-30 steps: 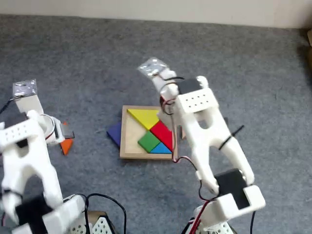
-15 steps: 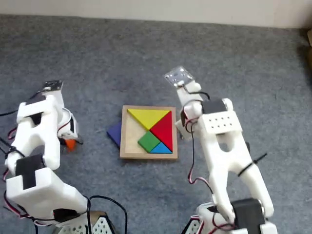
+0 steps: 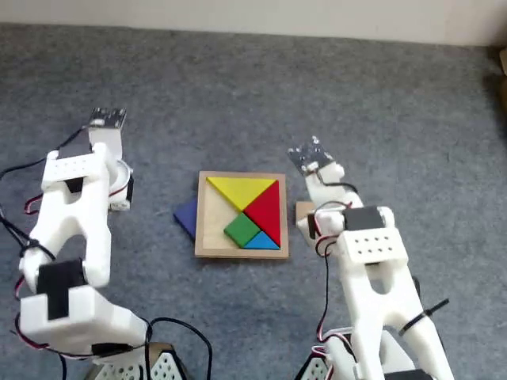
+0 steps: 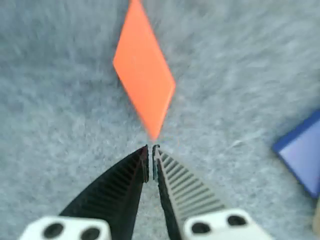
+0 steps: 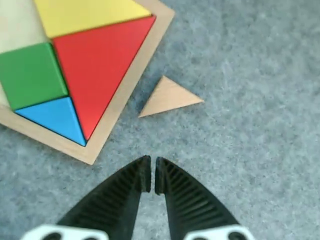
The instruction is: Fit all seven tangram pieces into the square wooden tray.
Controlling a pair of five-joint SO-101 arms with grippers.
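Note:
The square wooden tray (image 3: 203, 237) holds a yellow triangle (image 3: 240, 191), a red triangle (image 3: 268, 212), a green square (image 3: 242, 228) and a small blue triangle (image 3: 261, 241). A dark blue piece (image 3: 186, 215) lies on the carpet against the tray's left side. A wood-coloured triangle (image 3: 303, 210) lies just right of the tray. In the right wrist view my right gripper (image 5: 151, 165) is shut and empty, a short way from that triangle (image 5: 167, 95). My left gripper (image 4: 151, 150) is shut, its tips just short of a corner of an orange parallelogram (image 4: 144, 82) on the carpet.
Grey carpet covers the whole work area. The left arm (image 3: 75, 206) stands left of the tray, the right arm (image 3: 360, 253) to its right. The tray's left part (image 5: 15, 22) is bare wood. A pale wall edge runs along the far side.
The left arm swung up and farther from the near edge, now covering the orange piece in the high view. The right arm drew back from the tray's far right corner to its right side.

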